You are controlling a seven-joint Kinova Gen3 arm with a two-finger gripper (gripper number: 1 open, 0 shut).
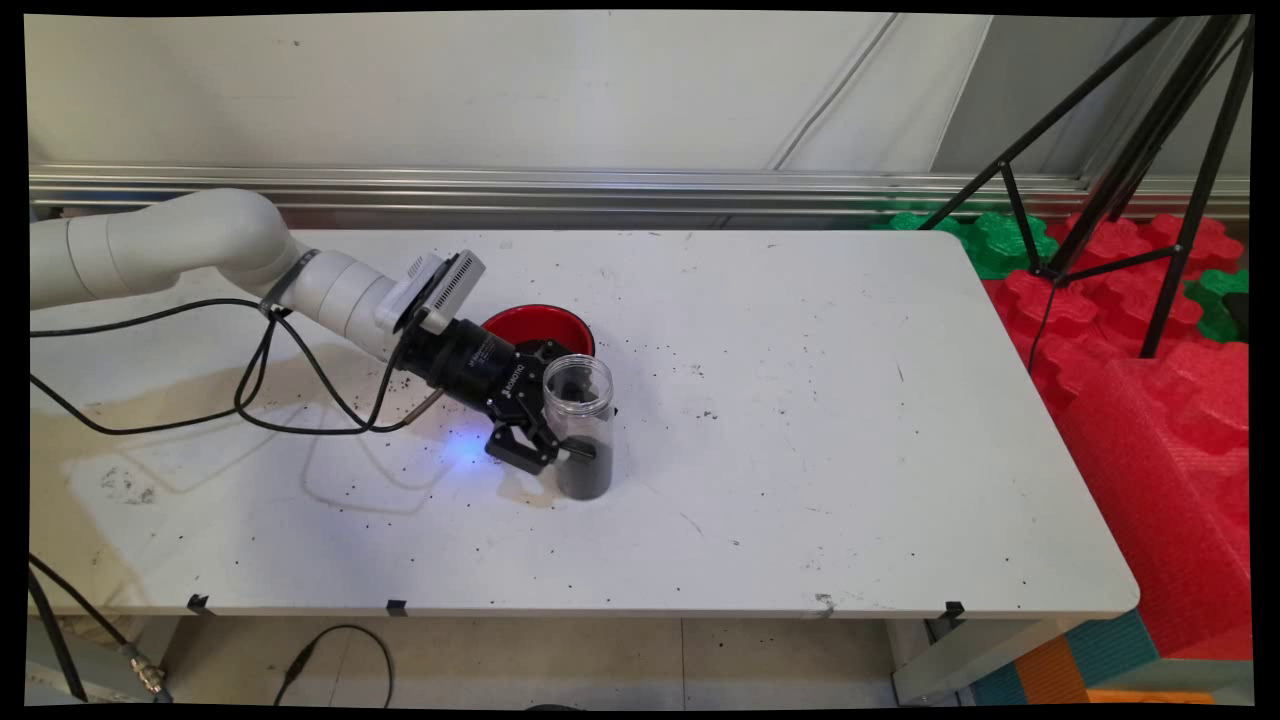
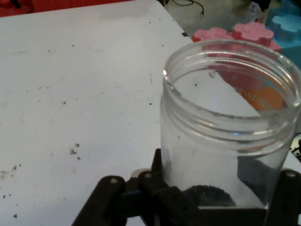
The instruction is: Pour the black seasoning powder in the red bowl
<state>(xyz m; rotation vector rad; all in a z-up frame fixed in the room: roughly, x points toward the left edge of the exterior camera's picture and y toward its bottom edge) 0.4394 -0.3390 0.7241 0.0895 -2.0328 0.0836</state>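
Jar [image 1: 581,425] of clear, stiff, slick plastic stands upright on my counter [image 1: 800,420], just in front of the red bowl [image 1: 535,325]. My pincer [image 1: 575,440] clamps its lower body, where dark grounds weigh it.

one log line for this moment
claw: shut on jar | jar: upright on table, lidless, dark grains in bottom | red bowl: behind claw
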